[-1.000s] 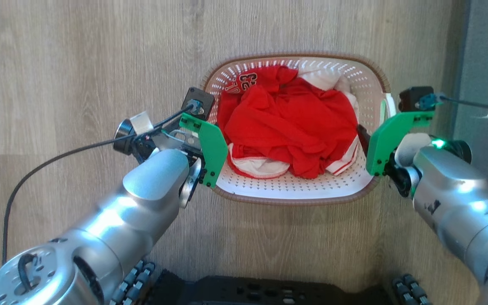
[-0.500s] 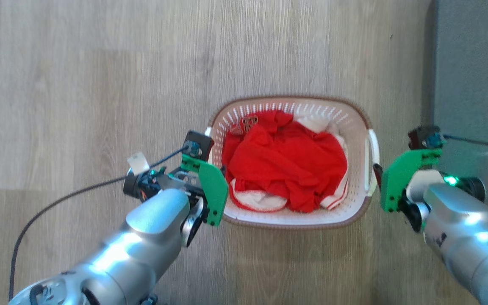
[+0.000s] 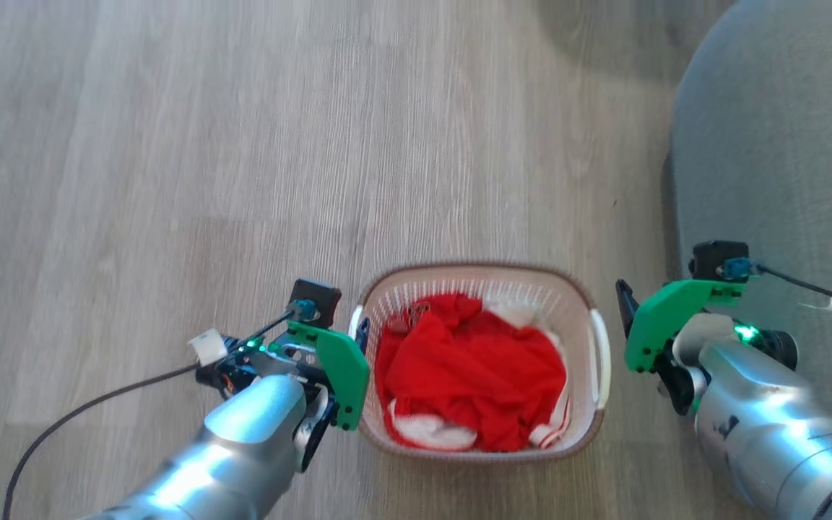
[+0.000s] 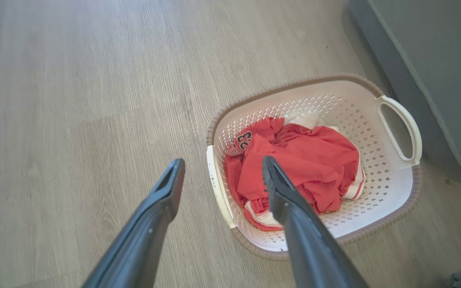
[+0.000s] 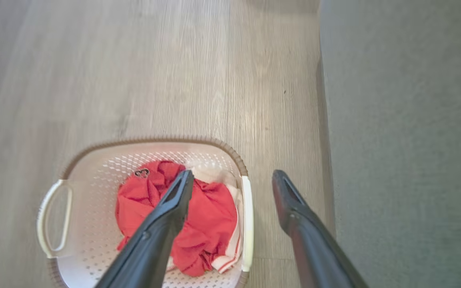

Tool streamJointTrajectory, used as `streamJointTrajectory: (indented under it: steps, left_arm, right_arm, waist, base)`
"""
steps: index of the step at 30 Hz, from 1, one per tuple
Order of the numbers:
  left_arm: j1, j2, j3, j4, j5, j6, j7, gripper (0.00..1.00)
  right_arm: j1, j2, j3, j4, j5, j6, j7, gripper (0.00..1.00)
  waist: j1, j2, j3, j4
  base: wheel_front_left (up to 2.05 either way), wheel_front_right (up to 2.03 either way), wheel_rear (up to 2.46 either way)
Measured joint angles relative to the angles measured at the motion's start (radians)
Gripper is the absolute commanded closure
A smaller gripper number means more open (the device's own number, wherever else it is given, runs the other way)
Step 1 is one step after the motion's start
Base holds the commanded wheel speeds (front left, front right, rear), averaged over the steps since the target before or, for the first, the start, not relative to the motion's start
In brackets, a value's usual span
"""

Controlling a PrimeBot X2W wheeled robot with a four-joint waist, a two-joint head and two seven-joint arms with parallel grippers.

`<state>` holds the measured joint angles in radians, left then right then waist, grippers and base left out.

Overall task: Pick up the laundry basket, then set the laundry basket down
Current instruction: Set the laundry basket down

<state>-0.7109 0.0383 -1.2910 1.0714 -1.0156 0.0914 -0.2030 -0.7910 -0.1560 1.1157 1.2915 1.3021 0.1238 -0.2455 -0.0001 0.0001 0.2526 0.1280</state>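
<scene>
Take the basket (image 3: 474, 278) by its stiff side handles (image 3: 599, 354) (light, I judge, with soft clothes (image 3: 474, 368) inside); your left gripper (image 4: 220, 180) and right gripper (image 5: 233, 178) both gape empty.

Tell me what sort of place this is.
Likely a living space in a home: a wood-look plank floor, a laundry basket of red clothes standing on it, and beside it grey fabric-covered furniture, perhaps a sofa.

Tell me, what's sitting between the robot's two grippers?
The laundry basket, holding red clothes, sits on the floor between the left gripper and right gripper, in the head view.
</scene>
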Motion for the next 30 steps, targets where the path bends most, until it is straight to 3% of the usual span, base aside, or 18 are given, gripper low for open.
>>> streamJointTrajectory:
  steps: [7, 8, 12, 17, 21, 26, 30]
  left_arm:
    - [0.017, 0.000, 0.033, 0.002, -0.016, 0.014, -0.041, 0.00]
    - [0.015, 0.001, 0.091, -0.030, 0.019, 0.039, -0.045, 0.00]
    - [0.020, 0.017, 0.251, -0.158, 0.181, 0.108, -0.046, 0.00]
    - [0.128, 0.058, 0.493, -0.385, 0.397, 0.156, -0.048, 0.00]
    - [0.271, 0.056, 0.649, -0.549, 0.551, 0.155, -0.048, 0.00]
    - [0.393, 0.038, 0.820, -0.758, 0.709, 0.141, -0.049, 0.00]
    - [0.490, 0.021, 0.893, -0.880, 0.803, 0.123, -0.051, 0.00]
  right_arm:
    - [0.000, -0.042, -0.228, -0.133, -0.121, 0.000, 0.000, 0.00]
    - [0.010, -0.073, -0.341, -0.215, -0.214, 0.000, -0.002, 0.00]
    - [0.113, -0.104, -0.607, -0.416, -0.477, 0.000, -0.004, 0.00]
    - [0.340, -0.030, -0.862, -0.668, -0.750, 0.000, -0.004, 0.00]
    - [0.452, 0.039, -0.950, -0.840, -0.868, 0.000, -0.004, 0.00]
    - [0.514, 0.057, -1.023, -1.036, -0.955, 0.000, -0.006, 0.00]
    - [0.582, 0.072, -1.055, -1.137, -0.991, 0.000, -0.008, 0.00]
  waist:
    - [0.0000, 0.0000, -0.109, -0.014]
    - [0.0000, 0.0000, -0.137, -0.018]
    - [0.0000, 0.0000, -0.178, -0.024]
    - [0.0000, 0.0000, -0.213, -0.030]
    - [0.0000, 0.0000, -0.235, -0.030]
    - [0.0000, -0.0002, -0.243, -0.034]
    - [0.0000, -0.0002, -0.244, -0.033]
  base:
    - [0.00, 0.00, 0.00]
    - [0.00, 0.00, 0.00]
    - [0.00, 0.00, 0.00]
    - [0.00, 0.00, 0.00]
    - [0.00, 0.00, 0.00]
    - [0.00, 0.00, 0.00]
    - [0.00, 0.00, 0.00]
